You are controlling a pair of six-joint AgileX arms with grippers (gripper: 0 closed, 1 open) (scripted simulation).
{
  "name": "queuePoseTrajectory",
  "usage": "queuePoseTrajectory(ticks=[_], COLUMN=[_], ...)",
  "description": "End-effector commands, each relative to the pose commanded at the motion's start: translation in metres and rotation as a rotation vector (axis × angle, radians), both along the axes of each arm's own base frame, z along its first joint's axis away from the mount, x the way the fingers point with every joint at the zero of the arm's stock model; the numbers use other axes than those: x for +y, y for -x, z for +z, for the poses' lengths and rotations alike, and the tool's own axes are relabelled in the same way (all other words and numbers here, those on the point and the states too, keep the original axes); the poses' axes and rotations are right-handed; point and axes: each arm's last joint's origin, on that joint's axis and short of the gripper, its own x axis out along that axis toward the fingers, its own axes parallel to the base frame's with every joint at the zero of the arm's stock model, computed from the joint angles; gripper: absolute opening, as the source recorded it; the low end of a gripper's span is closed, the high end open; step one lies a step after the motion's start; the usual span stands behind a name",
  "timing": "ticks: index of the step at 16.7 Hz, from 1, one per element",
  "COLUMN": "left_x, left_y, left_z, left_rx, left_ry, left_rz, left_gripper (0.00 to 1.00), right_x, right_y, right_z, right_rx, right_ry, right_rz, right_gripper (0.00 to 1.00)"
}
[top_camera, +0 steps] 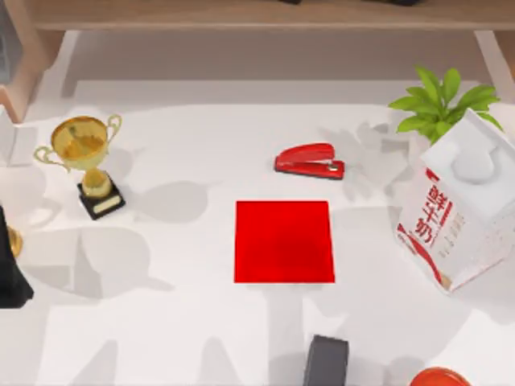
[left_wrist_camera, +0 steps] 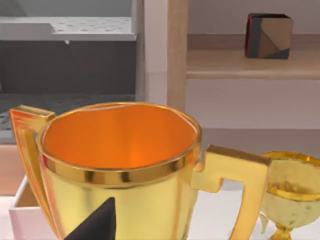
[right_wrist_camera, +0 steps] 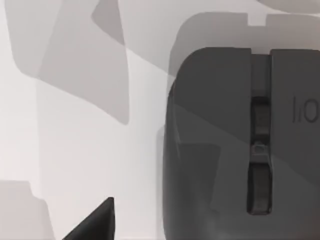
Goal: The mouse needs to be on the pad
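The pad (top_camera: 284, 241) is a flat red square in the middle of the table, with nothing on it. The mouse (top_camera: 326, 362), dark grey, lies near the table's front edge just below the pad's right half, apart from it and cut off by the frame. In the right wrist view the mouse (right_wrist_camera: 240, 145) is close up, its centre scroll line showing, and a dark tip of my right gripper (right_wrist_camera: 95, 222) is beside it, not touching. My left arm (top_camera: 10, 277) is parked at the table's far left; a tip of its gripper (left_wrist_camera: 97, 225) sits before a gold cup (left_wrist_camera: 120, 165).
A red stapler (top_camera: 309, 160) lies just behind the pad. A gold trophy (top_camera: 84, 157) stands at the left, a milk carton (top_camera: 455, 213) and a green plant (top_camera: 441, 103) at the right. A red-orange round object (top_camera: 438, 378) sits at the front right. A wooden shelf (top_camera: 265, 14) runs along the back.
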Motion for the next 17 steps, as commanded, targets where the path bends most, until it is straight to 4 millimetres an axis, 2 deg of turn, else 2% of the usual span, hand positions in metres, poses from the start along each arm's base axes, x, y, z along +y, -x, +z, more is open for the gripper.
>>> queuePoseTrajectory(ticks=[3, 5, 10, 17], left_x=[0.0, 0.0, 0.0, 0.0], left_y=[0.0, 0.0, 0.0, 0.0], left_z=[0.0, 0.0, 0.0, 0.0], left_rx=[0.0, 0.0, 0.0, 0.0], left_ry=[0.0, 0.0, 0.0, 0.0], left_rz=[0.0, 0.0, 0.0, 0.0], left_gripper=[1.0, 1.0, 1.0, 1.0], right_x=[0.0, -0.005, -0.008, -0.008], right_y=[0.002, 0.002, 0.001, 0.001], right_z=[-0.032, -0.046, -0.051, -0.051], right_rx=[0.004, 0.003, -0.001, -0.001], right_ry=[-0.002, 0.0, 0.002, 0.002], right_rz=[0.003, 0.0, -0.002, -0.002], right_gripper=[1.0, 1.0, 1.0, 0.47])
